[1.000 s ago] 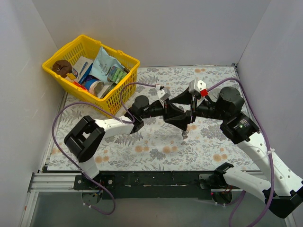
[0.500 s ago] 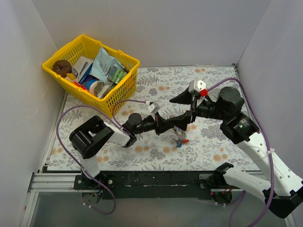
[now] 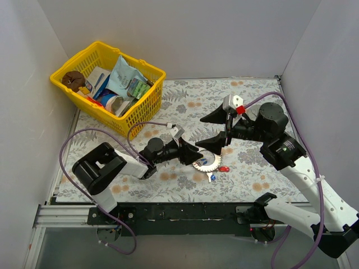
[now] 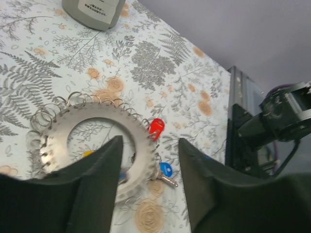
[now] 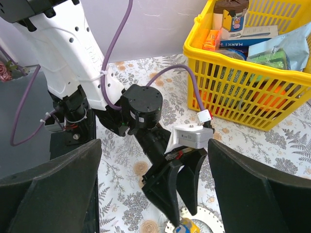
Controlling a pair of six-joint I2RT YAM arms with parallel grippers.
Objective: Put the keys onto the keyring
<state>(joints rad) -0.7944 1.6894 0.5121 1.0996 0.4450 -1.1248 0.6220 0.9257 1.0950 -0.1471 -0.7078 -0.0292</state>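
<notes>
The keyring (image 3: 207, 163), a flat silvery ring with a toothed rim, lies on the floral table. In the left wrist view the keyring (image 4: 63, 145) has small wire loops round its edge, a red key (image 4: 156, 127) and a blue key (image 4: 165, 169) at its right rim, and a yellow key (image 4: 88, 153) inside it. My left gripper (image 3: 195, 154) is open just left of the ring, its dark fingers (image 4: 97, 194) apart above the ring's rim. My right gripper (image 3: 216, 131) hovers wide open just behind the ring and holds nothing.
A yellow basket (image 3: 147, 106) full of packets stands at the back left, also in the right wrist view as the basket (image 5: 252, 97). Purple cables loop beside the left arm (image 3: 120, 159). A grey labelled block (image 4: 95, 9) is at the far edge. White walls enclose the table.
My left gripper came down and leftwards with the keyring, then opened. The ring with its keys now lies flat on the table. The right arm has barely moved.
</notes>
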